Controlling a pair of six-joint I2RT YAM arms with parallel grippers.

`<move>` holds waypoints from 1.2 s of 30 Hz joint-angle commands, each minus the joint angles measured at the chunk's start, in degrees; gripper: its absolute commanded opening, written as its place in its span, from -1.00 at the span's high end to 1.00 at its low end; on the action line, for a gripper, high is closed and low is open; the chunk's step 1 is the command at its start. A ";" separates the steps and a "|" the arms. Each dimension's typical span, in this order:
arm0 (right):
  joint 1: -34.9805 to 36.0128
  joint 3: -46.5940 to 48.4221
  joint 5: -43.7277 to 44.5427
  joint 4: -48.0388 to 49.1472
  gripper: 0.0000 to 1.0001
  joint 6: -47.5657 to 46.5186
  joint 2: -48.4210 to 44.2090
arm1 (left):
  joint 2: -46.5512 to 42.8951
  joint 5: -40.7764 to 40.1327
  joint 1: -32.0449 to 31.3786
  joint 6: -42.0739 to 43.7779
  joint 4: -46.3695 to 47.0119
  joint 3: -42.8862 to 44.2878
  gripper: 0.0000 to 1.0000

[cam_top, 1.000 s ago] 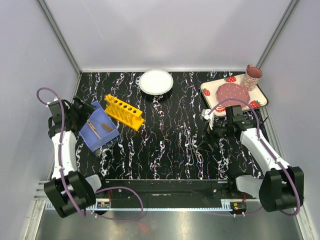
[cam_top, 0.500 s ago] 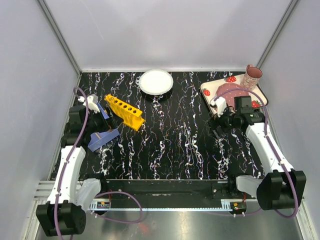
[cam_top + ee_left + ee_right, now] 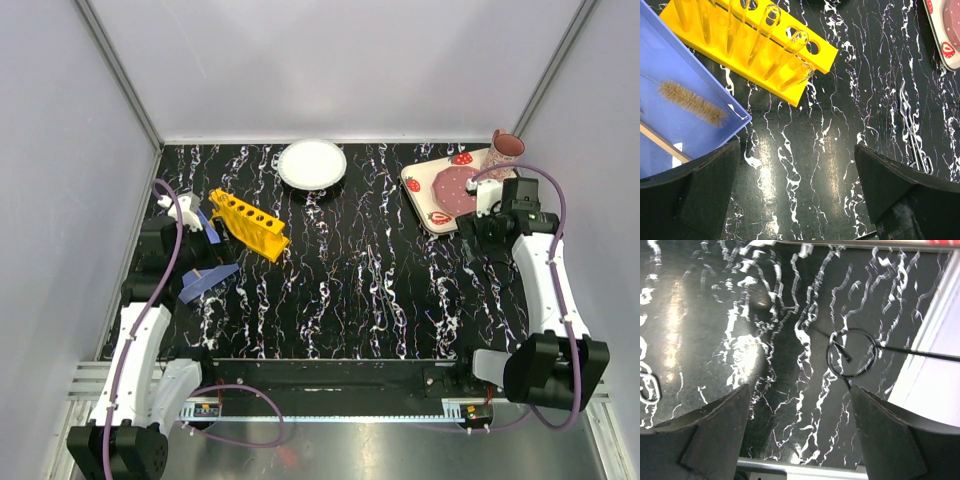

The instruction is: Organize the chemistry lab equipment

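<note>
The black, white-veined bench [image 3: 340, 290] carries everything. In the overhead view the left arm stands at 9 o'clock and the right arm at 3 o'clock, its wrist just beside the strawberry tray [image 3: 422, 203], which sits at 2 o'clock with the pink cup [image 3: 503, 153] on its far corner. The white plate [image 3: 312, 163] is at 12 o'clock.

The left tool [image 3: 797, 145] is spread wide with only bare bench between its fingers. The right tool [image 3: 800, 386] is also wide apart and grips nothing.

In the left wrist view the blue tray [image 3: 665, 55] fills the 9 to 10 o'clock side, its near corner running under the left finger. The yellow rack [image 3: 262, 236] lies just beside it at 11 o'clock, with clear tubes [image 3: 764, 30] standing tilted in its holes. The thin metal rods [image 3: 914, 132] lie on the bench at 3 o'clock, well apart from the rack.

Inside the blue tray rest the brown brush [image 3: 692, 101] and, nearer the finger, the pale wooden stick [image 3: 662, 141].

In the right wrist view a dark wire ring [image 3: 844, 356] lies flat on the bench at 1 o'clock from the gap, just beyond the right finger's tip, with its straight stem running to 3 o'clock
</note>
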 commanded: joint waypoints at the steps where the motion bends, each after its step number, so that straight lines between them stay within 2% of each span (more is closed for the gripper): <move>1: -2.07 3.89 9.83 2.96 -0.62 4.18 5.01 | -1.31 -1.86 -0.12 1.07 0.99 -0.15 -0.98; 10: -3.83 5.75 10.54 6.40 0.06 5.24 12.93 | -2.01 -2.39 -0.12 0.89 0.64 -0.42 -0.98; 16: -3.83 3.90 11.51 9.21 0.18 5.15 14.43 | -1.75 -2.22 -0.12 0.89 0.64 -0.42 -0.98; 23: -3.83 3.55 11.95 10.09 0.55 5.50 16.10 | -1.84 -2.92 -0.12 0.80 0.37 -0.33 -0.98; 28: -3.83 2.06 11.51 9.56 0.66 4.89 14.44 | -1.84 -3.18 -0.12 0.80 0.37 -0.33 -0.98; 36: -3.83 0.91 10.37 9.04 0.71 4.10 11.98 | -2.36 -1.69 -0.21 1.07 0.46 -0.07 -0.98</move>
